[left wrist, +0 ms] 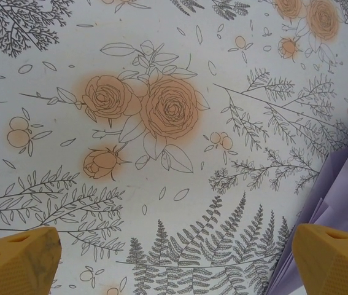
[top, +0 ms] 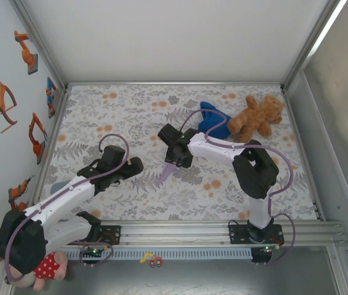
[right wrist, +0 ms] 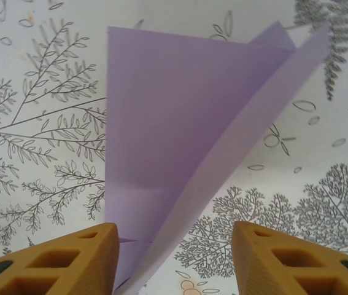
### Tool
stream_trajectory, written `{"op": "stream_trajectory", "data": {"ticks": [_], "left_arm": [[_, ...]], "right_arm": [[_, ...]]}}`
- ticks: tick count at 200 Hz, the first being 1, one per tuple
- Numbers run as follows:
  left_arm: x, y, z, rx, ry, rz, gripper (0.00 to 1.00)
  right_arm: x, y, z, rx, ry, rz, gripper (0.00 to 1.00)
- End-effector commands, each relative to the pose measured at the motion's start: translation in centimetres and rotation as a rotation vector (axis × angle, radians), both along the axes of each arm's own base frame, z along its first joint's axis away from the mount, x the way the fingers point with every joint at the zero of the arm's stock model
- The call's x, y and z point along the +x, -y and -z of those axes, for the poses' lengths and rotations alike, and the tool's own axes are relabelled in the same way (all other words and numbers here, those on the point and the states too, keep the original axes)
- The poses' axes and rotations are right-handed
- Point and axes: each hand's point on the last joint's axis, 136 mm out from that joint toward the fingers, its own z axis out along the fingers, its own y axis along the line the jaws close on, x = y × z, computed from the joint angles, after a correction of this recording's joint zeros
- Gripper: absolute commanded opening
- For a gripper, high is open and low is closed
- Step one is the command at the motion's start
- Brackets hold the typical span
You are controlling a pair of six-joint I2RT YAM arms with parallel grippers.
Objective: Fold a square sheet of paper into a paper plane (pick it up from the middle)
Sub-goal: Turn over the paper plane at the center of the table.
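The lavender paper [top: 166, 174], folded to a wedge, lies mid-frame on the flowered table [top: 131, 104]. The right gripper [top: 174, 163] hangs over it with fingers half open, and the left gripper [top: 135, 165] is spread, just left of it

The paper plane [right wrist: 161, 123] is plain lavender-purple. The tablecloth [left wrist: 161, 203] beneath it is white, printed with grey line-drawn ferns and orange roses. Beyond the paper plane, the cloth [top: 213, 120] is deep blue and the teddy bear [top: 256, 117] is brown. Flanking the paper plane, the fingers [right wrist: 57, 261] of the right gripper [right wrist: 174, 258] are yellow-orange.
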Motion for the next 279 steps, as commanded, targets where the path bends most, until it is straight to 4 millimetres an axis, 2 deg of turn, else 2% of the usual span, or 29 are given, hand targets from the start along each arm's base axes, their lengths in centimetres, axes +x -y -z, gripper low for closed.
{"op": "stream_trajectory", "data": {"ticks": [1, 38, 78, 101, 136, 148, 160, 193, 218, 246, 279], "left_arm": [[0.1, 0.2, 0.0, 0.001, -0.002, 0.019, 0.96], [0.1, 0.3, 0.1, 0.005, -0.011, 0.022, 0.96], [0.0, 0.2, 0.2, 0.007, -0.016, 0.02, 0.96], [0.0, 0.1, 0.0, 0.006, -0.01, 0.018, 0.96], [0.0, 0.0, -0.2, 0.001, -0.003, 0.013, 0.96], [0.0, -0.2, -0.2, 0.006, -0.003, 0.0, 0.96], [0.0, -0.4, -0.2, 0.004, 0.0, -0.014, 0.96], [0.1, -1.2, -0.4, 0.017, 0.007, -0.038, 0.96], [0.1, -2.3, -0.5, 0.031, 0.003, -0.085, 0.96], [-0.1, -3.1, -1.6, 0.015, 0.033, -0.127, 0.96], [-0.3, -2.9, -2.7, -0.022, 0.055, -0.128, 0.97]], "right_arm": [[-1.3, 1.1, -0.9, 0.008, -0.006, 0.104, 0.47], [-1.8, 1.6, -0.5, 0.012, -0.021, 0.147, 0.38], [-1.8, 1.5, 0.5, 0.005, -0.034, 0.162, 0.34], [-1.6, 1.9, 0.6, -0.013, -0.016, 0.175, 0.23], [-0.8, 2.5, -0.3, -0.031, 0.041, 0.184, 0.06], [-0.3, 2.7, -1.2, -0.038, 0.077, 0.17, 0.0], [0.5, 2.5, -2.5, -0.036, 0.122, 0.15, 0.0], [2.9, -1.2, -7.8, 0.092, 0.304, -0.089, 0.0], [3.5, -4.2, -11.0, 0.214, 0.413, -0.268, 0.0], [2.7, -7.2, -12.0, 0.366, 0.431, -0.428, 0.0], [2.5, -8.8, -10.7, 0.57, 0.375, -0.479, 0.0]]}}
